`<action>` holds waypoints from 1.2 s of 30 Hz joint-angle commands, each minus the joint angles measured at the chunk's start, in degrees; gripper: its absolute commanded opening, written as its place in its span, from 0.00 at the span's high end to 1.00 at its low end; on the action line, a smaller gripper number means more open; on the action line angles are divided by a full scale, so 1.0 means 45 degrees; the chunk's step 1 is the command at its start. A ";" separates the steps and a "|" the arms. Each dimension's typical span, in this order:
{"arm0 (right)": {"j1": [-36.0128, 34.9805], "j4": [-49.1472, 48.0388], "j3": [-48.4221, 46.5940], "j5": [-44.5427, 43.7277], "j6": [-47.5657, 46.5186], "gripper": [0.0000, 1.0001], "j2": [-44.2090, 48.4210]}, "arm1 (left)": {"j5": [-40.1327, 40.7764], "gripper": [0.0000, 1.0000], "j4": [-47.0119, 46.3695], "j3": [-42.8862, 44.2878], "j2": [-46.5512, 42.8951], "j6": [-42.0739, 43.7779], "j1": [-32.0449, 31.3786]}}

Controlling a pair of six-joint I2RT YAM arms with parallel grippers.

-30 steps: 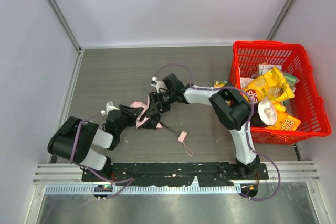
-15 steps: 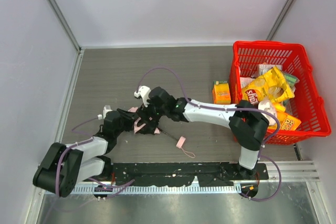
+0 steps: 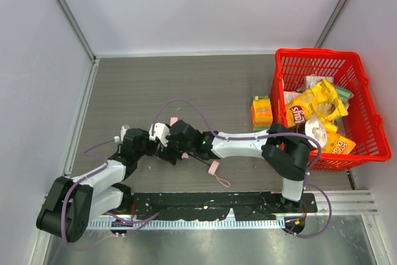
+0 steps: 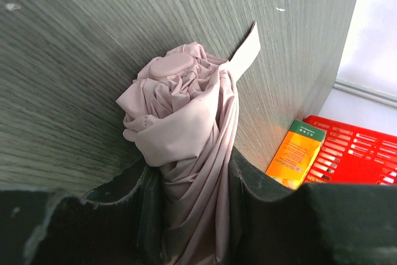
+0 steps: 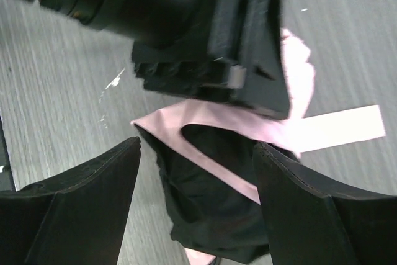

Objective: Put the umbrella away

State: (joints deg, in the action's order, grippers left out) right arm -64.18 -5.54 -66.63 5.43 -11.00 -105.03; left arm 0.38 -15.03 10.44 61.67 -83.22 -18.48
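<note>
Two hands crowd the umbrella [image 4: 180, 110]: my left hand [image 4: 192, 181] clamps its bunched end, my right hand [image 5: 195, 150] gapes open just to its right.

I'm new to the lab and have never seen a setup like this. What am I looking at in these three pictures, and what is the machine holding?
The machine is a left arm and a right arm, bolted to the near edge of a grey table. The wide picture comes from a fixed camera above and behind them. The other two come from a small camera on each wrist, so each arm's own fingers show at the bottom. In the left wrist view, the left gripper is closed on a bundled pale pink umbrella. In the right wrist view, the right gripper is open, its fingers either side of the umbrella's fabric. Also on the table is an orange box, beside a red basket full of snack bags.
</note>
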 commanded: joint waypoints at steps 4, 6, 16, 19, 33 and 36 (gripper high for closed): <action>-0.0444 -0.1930 0.0724 -0.1883 -0.1284 0.23 -0.0972 | -0.0026 1.00 0.2107 0.0473 -0.0306 -0.0569 -0.0053; -0.0560 -0.2359 0.0841 -0.3774 -0.1692 0.23 -0.1383 | -0.0591 1.00 0.2478 0.0629 -0.0306 -0.0744 -0.0053; -0.1030 -0.4802 0.0861 -0.8567 -0.4603 0.31 -0.3455 | -0.1257 1.00 0.4002 0.1001 -0.0090 -0.1174 -0.0054; -0.1088 -0.5349 0.1056 -0.9270 -0.5384 0.32 -0.3651 | -0.1257 1.00 0.4023 0.0864 -0.0111 -0.1350 -0.0053; -0.0972 -0.4319 0.0862 -0.9081 -0.5252 0.99 -0.4687 | -0.1922 1.00 0.4316 0.1002 0.0163 -0.1643 -0.0073; -0.0835 -0.3227 0.1037 -0.7639 -0.4180 0.99 -0.4356 | -0.1746 1.00 0.3421 0.0670 0.0279 -0.1721 -0.0053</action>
State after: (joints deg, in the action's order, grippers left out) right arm -72.42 -34.48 -62.98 -32.82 -38.68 -121.84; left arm -2.02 -4.29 15.79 62.46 -91.53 -17.45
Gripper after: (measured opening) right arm 0.142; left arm 0.341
